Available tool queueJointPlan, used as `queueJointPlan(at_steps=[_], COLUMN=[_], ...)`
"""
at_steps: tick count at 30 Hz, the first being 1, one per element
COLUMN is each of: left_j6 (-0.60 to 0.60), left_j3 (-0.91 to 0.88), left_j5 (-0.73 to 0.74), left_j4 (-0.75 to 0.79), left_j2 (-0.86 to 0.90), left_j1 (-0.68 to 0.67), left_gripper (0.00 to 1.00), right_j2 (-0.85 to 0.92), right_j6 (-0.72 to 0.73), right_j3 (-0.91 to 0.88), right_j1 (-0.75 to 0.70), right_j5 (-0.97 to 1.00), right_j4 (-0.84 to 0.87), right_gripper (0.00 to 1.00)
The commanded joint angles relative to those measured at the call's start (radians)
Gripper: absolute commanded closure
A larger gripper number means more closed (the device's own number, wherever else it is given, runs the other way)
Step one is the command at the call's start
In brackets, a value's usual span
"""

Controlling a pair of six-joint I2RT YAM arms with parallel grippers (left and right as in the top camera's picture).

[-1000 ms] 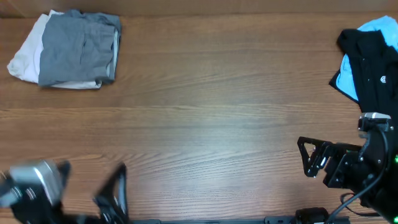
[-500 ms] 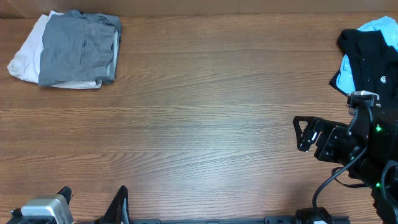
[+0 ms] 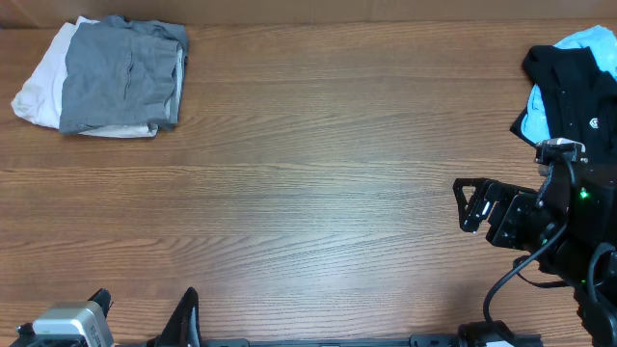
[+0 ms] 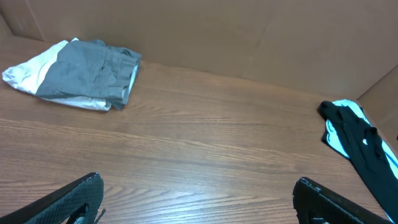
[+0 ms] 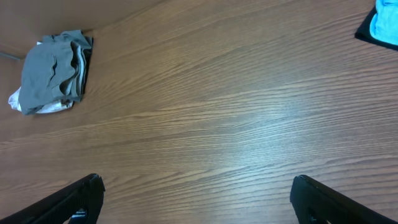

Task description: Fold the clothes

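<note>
Overhead, we see a brown wooden desk (image 3: 308, 164) with a folded grey fabric garment (image 3: 120, 77) at its far left corner. It lies on a white cloth garment (image 3: 37, 94) that sticks out to the left and along the near side. At the far right corner a crumpled black fabric garment (image 3: 578, 101) lies unfolded over a light blue cloth garment (image 3: 590, 39), well apart from the grey stack. The right hand (image 3: 470, 204) is near the right edge, just on the near side of the black garment, pointing left; from here we cannot tell how its fingers stand. The left hand (image 3: 145, 297) shows only at the bottom left edge, its two black fingers spread, nothing between them.

From the left wrist, we look across the desk toward a brown cardboard wall (image 4: 249, 37). The left hand (image 4: 199, 202) has its fingers at the two bottom corners, wide apart and gripping nothing. The grey garment (image 4: 93, 74) lies at upper left, the black one (image 4: 367, 155) at the right edge.

From the right wrist, the right hand (image 5: 202, 199) likewise has its fingers far apart, with only bare desk between them. The grey garment (image 5: 53, 71) is at top left, white cloth peeking out beneath it. A corner of the light blue garment (image 5: 387, 22) shows at top right.
</note>
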Motion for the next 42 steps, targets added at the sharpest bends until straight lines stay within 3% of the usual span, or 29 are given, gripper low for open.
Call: queueJointPlan(at_steps=[1, 14, 18, 21, 31, 35, 42], left_j6=[0.020, 0.020, 0.020, 0.020, 0.020, 0.020, 0.020], left_j3=[-0.003, -0.003, -0.003, -0.003, -0.003, -0.003, -0.003], left_j5=[-0.010, -0.010, -0.010, -0.010, -0.010, -0.010, -0.010], left_j4=[0.002, 0.002, 0.002, 0.002, 0.002, 0.002, 0.002], left_j2=[0.002, 0.002, 0.002, 0.002, 0.002, 0.002, 0.002], left_j1=[-0.007, -0.007, -0.007, -0.007, -0.007, -0.007, -0.007], left_gripper=[0.00, 0.00, 0.00, 0.00, 0.00, 0.00, 0.00], right_j2=[-0.002, -0.039, -0.157, -0.351, -0.738, -0.795, -0.892], right_j6=[0.000, -0.023, -0.056, -0.057, -0.061, -0.060, -0.077], right_j3=[-0.005, -0.058, -0.266, -0.615, -1.351, -1.439, -1.488], right_j1=[0.002, 0.002, 0.002, 0.002, 0.000, -0.037, -0.133], right_j5=[0.009, 0.069, 0.062, 0.062, 0.024, 0.024, 0.024], right_j4=[0.003, 0.062, 0.240, 0.529, 1.265, 1.374, 1.355], right_gripper=[0.00, 0.00, 0.00, 0.00, 0.00, 0.00, 0.00])
